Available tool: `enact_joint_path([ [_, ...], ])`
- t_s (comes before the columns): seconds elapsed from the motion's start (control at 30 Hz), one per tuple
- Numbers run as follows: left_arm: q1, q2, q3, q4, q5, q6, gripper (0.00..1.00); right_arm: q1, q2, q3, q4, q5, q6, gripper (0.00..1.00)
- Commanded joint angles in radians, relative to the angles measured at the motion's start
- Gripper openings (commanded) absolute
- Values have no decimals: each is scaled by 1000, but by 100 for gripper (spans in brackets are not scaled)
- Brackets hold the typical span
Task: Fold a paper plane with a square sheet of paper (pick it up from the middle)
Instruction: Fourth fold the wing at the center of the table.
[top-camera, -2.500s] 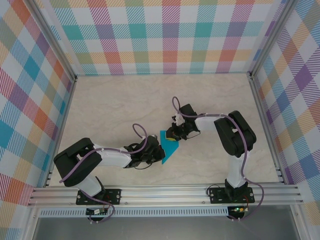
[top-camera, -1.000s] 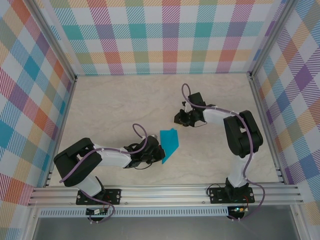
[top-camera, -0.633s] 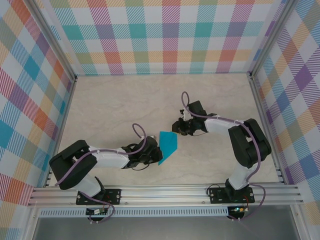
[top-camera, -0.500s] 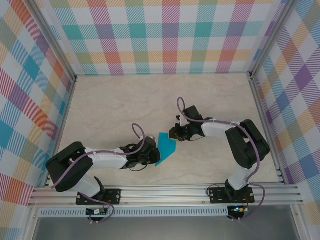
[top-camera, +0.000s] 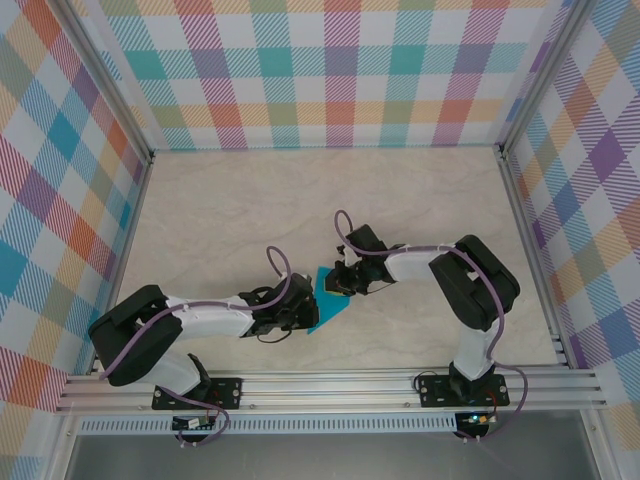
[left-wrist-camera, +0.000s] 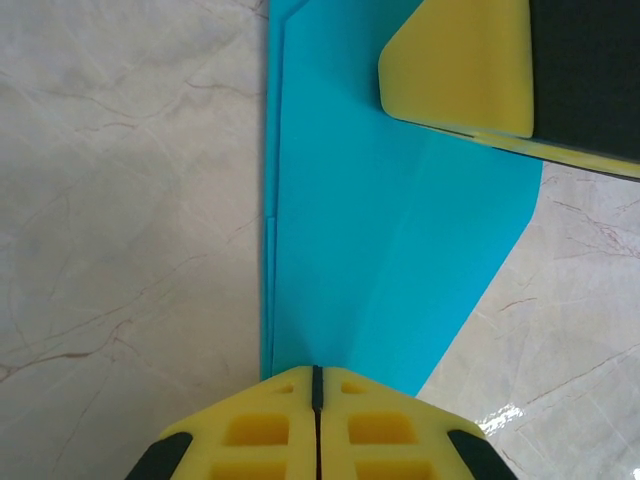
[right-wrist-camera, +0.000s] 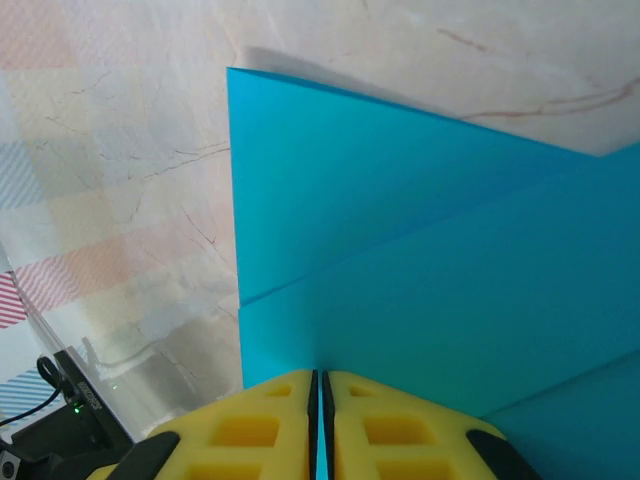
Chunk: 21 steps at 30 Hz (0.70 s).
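Two grippers press on teal paper plane (top-camera: 328, 303) at mid-table
Left gripper (left-wrist-camera: 316, 374), fingers pressed together, presses on the near tip; right gripper (right-wrist-camera: 319, 380) presses on the far part, above the marble table (top-camera: 230, 220).

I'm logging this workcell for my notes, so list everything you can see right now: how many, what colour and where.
paper plane: one, teal-blue, partly folded, over the table's middle between the two grippers
table: one, pale marbled beige, under everything
walls: three, pastel plaid, at the table's left, back and right
frame rails: several, silver aluminium, along the near edge and up the corners
arms: two, white and black, left arm and right arm, bases on the near rail
left gripper: one, yellow-tipped, shut, pressing on the paper plane's near end
right gripper: one, yellow-tipped, slightly open, on top of the paper plane's far part
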<state>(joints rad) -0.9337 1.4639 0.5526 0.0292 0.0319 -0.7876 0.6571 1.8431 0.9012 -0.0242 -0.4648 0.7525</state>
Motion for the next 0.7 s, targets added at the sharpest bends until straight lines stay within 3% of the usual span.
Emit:
enact_joint_path([
  [0.0,-4,14,-2,-208,-8,30,7,1,22,3,-36,70,-8,12],
  [0.23,17,-58,81,-210,7,2,12,1,26,-11,-57,94,-9,12],
  [0.37,41,-79,103,-127,51,-55,13,1,28,-12,-55,94,-1,12],
  [0.67,91,24,77,81,107,-170,11,1,30,-21,-31,86,22,12],
])
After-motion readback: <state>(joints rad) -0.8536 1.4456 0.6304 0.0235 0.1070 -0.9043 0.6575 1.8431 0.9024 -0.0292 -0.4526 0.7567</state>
